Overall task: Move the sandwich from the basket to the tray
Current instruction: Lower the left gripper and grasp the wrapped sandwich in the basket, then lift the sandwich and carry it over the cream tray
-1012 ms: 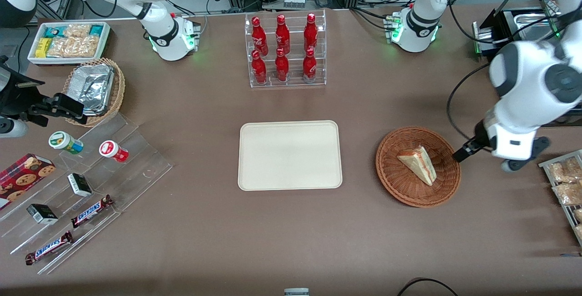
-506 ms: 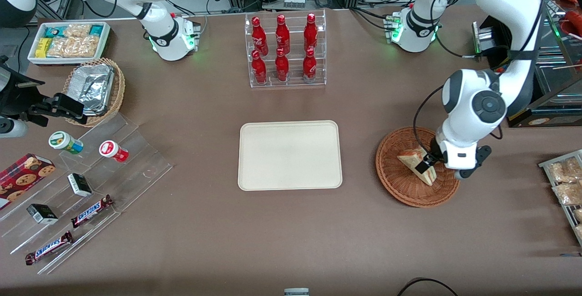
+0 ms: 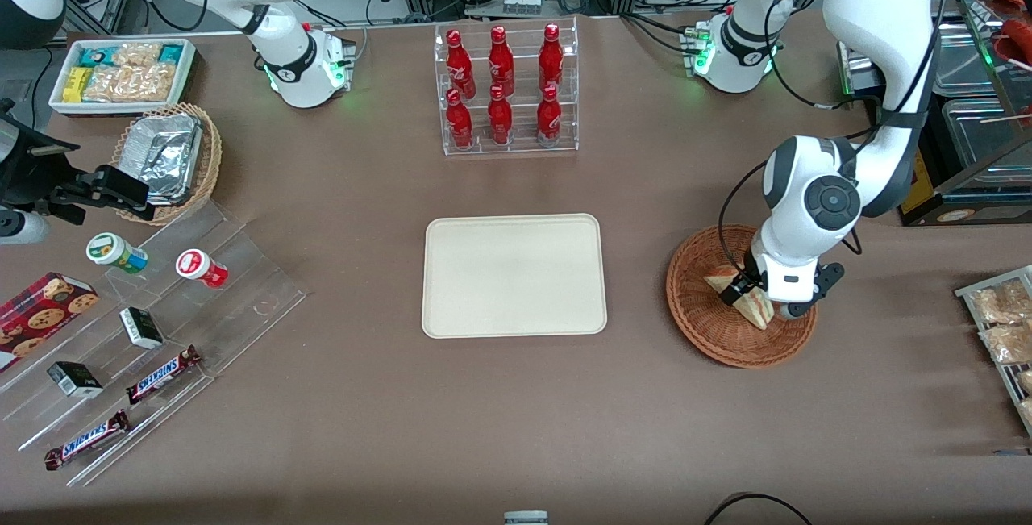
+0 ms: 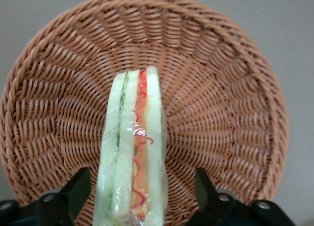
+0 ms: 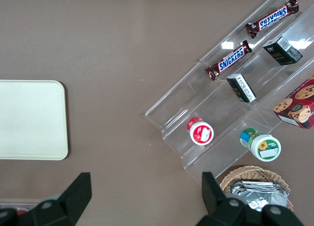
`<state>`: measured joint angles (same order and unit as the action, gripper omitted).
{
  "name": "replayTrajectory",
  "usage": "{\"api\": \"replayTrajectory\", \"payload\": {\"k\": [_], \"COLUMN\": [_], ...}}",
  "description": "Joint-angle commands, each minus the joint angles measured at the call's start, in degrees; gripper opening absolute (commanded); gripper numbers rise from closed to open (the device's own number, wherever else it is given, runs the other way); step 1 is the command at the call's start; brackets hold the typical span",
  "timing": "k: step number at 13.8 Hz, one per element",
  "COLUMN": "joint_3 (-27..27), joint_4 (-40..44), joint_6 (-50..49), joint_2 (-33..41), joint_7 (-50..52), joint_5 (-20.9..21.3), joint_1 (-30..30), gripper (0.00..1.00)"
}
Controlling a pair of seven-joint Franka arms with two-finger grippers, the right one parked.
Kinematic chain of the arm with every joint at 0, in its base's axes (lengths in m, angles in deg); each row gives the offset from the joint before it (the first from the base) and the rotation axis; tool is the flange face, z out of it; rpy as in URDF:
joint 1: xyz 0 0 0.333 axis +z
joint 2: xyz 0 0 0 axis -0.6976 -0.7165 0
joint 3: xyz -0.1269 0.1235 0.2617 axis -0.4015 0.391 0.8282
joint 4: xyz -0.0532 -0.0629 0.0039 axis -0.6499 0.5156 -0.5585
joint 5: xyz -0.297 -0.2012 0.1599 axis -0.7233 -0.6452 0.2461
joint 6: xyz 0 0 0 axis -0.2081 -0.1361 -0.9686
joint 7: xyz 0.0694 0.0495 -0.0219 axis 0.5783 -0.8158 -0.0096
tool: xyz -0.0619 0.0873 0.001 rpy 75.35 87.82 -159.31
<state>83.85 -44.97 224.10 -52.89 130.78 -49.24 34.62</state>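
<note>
The sandwich (image 3: 758,313), a wrapped wedge with red and green filling, lies in the round reddish-brown basket (image 3: 709,331). My left gripper (image 3: 750,293) is low over it in the basket, open. In the left wrist view the sandwich (image 4: 132,152) stands edge-up between the two black fingers (image 4: 76,189), with a gap on each side, and the gripper (image 4: 141,183) is not touching it. The woven basket (image 4: 221,113) fills that view. The cream-white tray (image 3: 513,275) lies flat in the middle of the table, beside the basket toward the parked arm's end, with nothing on it; the tray (image 5: 29,119) also shows in the right wrist view.
A clear rack of red bottles (image 3: 505,89) stands farther from the front camera than the tray. A stepped acrylic display (image 3: 161,323) with snacks, a tan basket of foil containers (image 3: 165,156) and a white bin (image 3: 121,73) sit at the parked arm's end. A rack of snack packets (image 3: 1004,331) lies at the working arm's end.
My gripper has swung in from beside the basket's rim to over the sandwich and come down, so its fingers now straddle it. The sandwich has not moved.
</note>
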Motion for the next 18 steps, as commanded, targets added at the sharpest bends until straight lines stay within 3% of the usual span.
{"api": "replayTrajectory", "payload": {"k": [1,4,9,14,18], "joint_3": [0.45,0.46,-2.00,-3.76,-3.76], "joint_4": [-0.67,0.38,11.59,26.64,38.33], "joint_6": [1.25,-1.19,-24.90,-28.72,-26.71], "joint_2": [0.00,1.83,8.09,-0.51,-12.80], "joint_7": [1.78,0.91,-3.59,-0.95,-1.03], "joint_5": [1.37,1.63,2.60,1.90,1.98], "joint_1": [-0.50,-0.50,-4.43,-18.84,-28.95], "gripper": [0.00,0.00,0.00,0.00,0.00]}}
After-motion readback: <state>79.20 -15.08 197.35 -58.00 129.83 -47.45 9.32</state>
